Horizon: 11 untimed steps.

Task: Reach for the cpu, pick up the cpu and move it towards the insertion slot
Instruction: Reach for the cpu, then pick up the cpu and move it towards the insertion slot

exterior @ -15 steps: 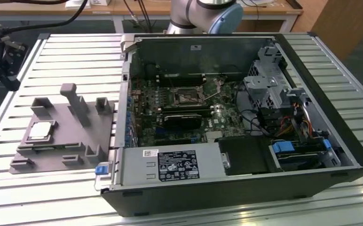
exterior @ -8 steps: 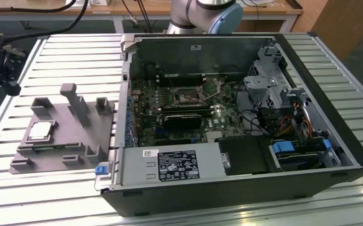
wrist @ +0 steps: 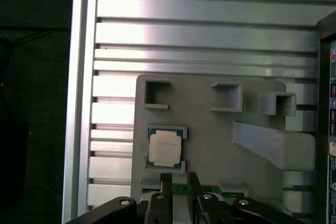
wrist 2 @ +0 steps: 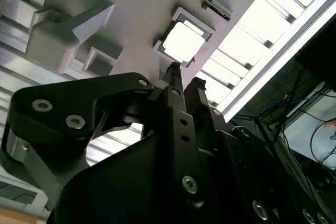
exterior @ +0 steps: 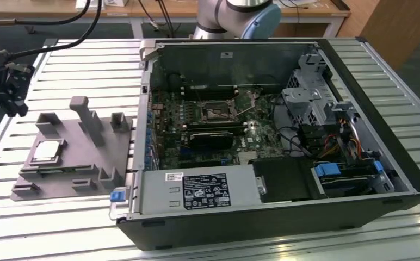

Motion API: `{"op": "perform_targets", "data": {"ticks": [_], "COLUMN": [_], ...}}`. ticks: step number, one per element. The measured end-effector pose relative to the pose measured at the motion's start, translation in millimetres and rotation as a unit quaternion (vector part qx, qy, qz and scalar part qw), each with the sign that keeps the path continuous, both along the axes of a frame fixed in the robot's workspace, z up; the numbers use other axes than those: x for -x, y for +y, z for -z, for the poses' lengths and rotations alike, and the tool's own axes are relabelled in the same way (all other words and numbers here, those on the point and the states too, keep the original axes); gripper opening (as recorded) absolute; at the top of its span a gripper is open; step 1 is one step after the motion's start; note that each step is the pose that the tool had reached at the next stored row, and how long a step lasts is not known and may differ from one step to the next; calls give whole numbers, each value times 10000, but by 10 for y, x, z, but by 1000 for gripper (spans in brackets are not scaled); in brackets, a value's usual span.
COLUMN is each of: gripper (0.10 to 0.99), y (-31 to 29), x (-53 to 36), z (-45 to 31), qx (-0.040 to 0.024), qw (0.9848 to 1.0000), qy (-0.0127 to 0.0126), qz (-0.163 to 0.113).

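Our gripper (wrist: 179,180) hung clear of the cpu (wrist: 165,148), fingers narrowly parted and empty. The cpu lay in the grey fixture's (wrist: 210,135) recess, top unobstructed, well apart from the insertion slot (exterior: 215,111).

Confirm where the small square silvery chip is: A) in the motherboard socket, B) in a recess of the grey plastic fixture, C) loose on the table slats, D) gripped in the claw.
B: the small square silvery chip lies seated in the grey plastic fixture, with the black claw short of it and holding nothing.
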<state>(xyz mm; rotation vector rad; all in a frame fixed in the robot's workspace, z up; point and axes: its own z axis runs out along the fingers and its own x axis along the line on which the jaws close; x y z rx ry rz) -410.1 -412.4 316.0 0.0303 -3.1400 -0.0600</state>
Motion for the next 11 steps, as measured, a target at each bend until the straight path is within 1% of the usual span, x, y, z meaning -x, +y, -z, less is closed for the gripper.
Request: {"op": "perform_targets", "data": {"ticks": [1,2,3,6,7,8,9,10,11], "gripper": [231,290,290,467,467,525,525,580,580], "y": [-1,-4,-8,-27,-34,-43,-55,-65,-75], "x": [2,4,6,7,6,7,7,7,7], "z": [18,35,54,110,128,146,161,179,196], "qx": [0,0,0,-1,-1,-3,-7,-14,-21], "qw": [10000,10000,10000,10000,10000,10000,10000,10000,10000], "qy": [0,1,0,0,0,0,1,0,0], "qz": [1,1,1,1,0,1,1,1,1]}}
